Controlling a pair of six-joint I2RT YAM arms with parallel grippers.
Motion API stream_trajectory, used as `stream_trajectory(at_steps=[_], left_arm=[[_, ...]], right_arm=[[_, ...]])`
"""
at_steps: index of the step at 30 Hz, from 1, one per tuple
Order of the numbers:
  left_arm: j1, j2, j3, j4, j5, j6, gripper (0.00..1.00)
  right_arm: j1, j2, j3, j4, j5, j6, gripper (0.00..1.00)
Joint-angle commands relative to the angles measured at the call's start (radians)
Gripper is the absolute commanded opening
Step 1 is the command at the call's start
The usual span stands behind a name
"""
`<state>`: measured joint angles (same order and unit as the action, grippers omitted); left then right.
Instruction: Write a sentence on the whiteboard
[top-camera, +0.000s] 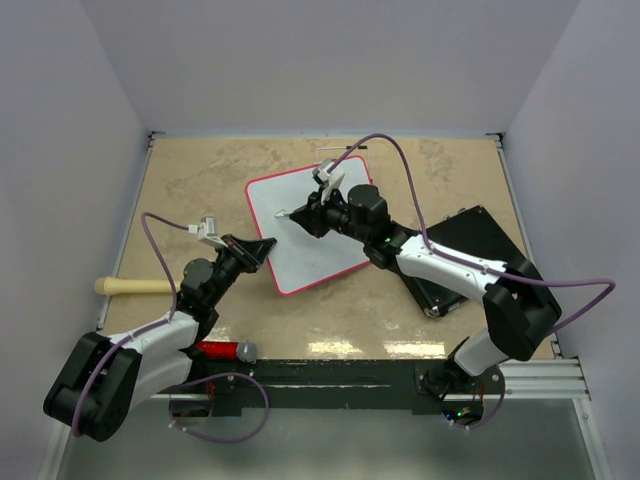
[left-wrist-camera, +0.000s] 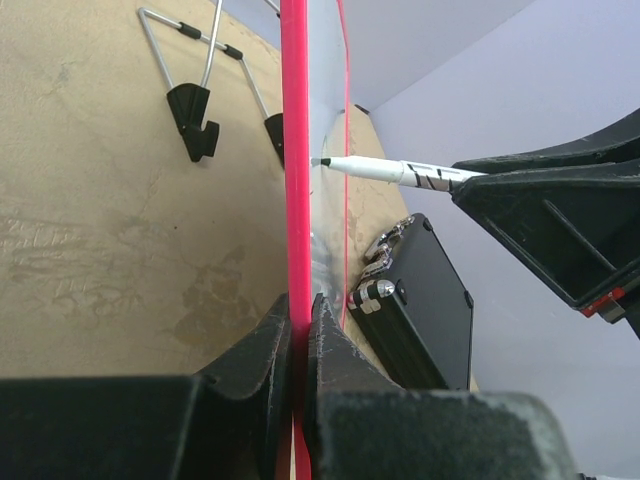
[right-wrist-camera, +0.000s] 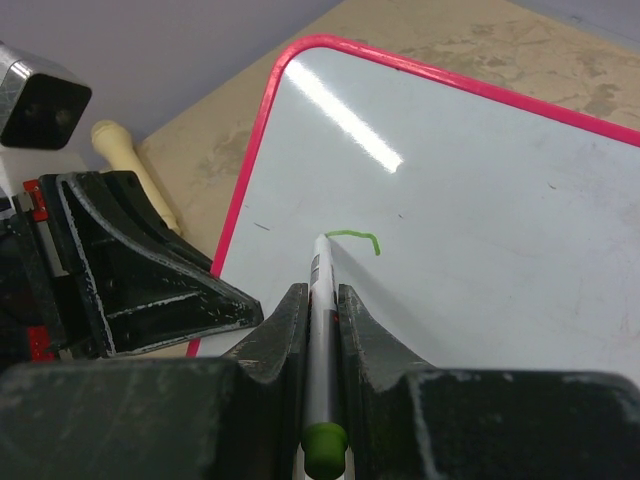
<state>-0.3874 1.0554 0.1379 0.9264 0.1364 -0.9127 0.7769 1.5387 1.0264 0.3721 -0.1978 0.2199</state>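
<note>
At near left, left gripper (left-wrist-camera: 303, 310): I'm pinching the whiteboard (top-camera: 318, 258) by its left rim, jaws closed on it.
Handling: I'm judging it light, stiff and slippery, so the rim is the hold.
Mid-table, right gripper (right-wrist-camera: 320, 296): I'm clamping the marker (right-wrist-camera: 320, 262), tip at a green stroke (right-wrist-camera: 355, 236).
Room: I'm seeing blank board beyond, with the black case (top-camera: 470, 240) lying to the right.

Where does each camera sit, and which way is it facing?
Top external: above and behind the robot, looking down at the table; both arms show, left hand on the whiteboard edge.
Left wrist: looks along its fingers clamped on the board's red rim, toward the marker tip and black case.
Right wrist: looks down its fingers, shut on the marker, at a green stroke.
Both wrist views share marker and whiteboard.
</note>
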Motion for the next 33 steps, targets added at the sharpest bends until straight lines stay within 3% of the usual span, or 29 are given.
stream_trajectory(at_steps=[1, 17, 25, 30, 33], left_arm=[[-0.004, -0.005, -0.006, 0.014, 0.057, 0.124, 0.00], [-0.004, -0.032, -0.004, -0.017, 0.051, 0.141, 0.00], [-0.004, -0.043, -0.014, -0.023, 0.057, 0.143, 0.00], [-0.004, -0.043, -0.015, -0.031, 0.058, 0.144, 0.00], [-0.005, -0.052, -0.015, -0.047, 0.052, 0.147, 0.00]], right_arm=[[0.007, -0.002, 0.031, -0.013, -0.038, -0.027, 0.00], [0.005, -0.086, -0.049, -0.119, -0.028, -0.090, 0.00], [-0.004, -0.083, -0.008, -0.125, 0.107, -0.108, 0.00], [-0.013, -0.106, 0.047, -0.134, 0.064, -0.119, 0.00], [-0.036, -0.138, 0.067, -0.162, -0.061, -0.132, 0.00]])
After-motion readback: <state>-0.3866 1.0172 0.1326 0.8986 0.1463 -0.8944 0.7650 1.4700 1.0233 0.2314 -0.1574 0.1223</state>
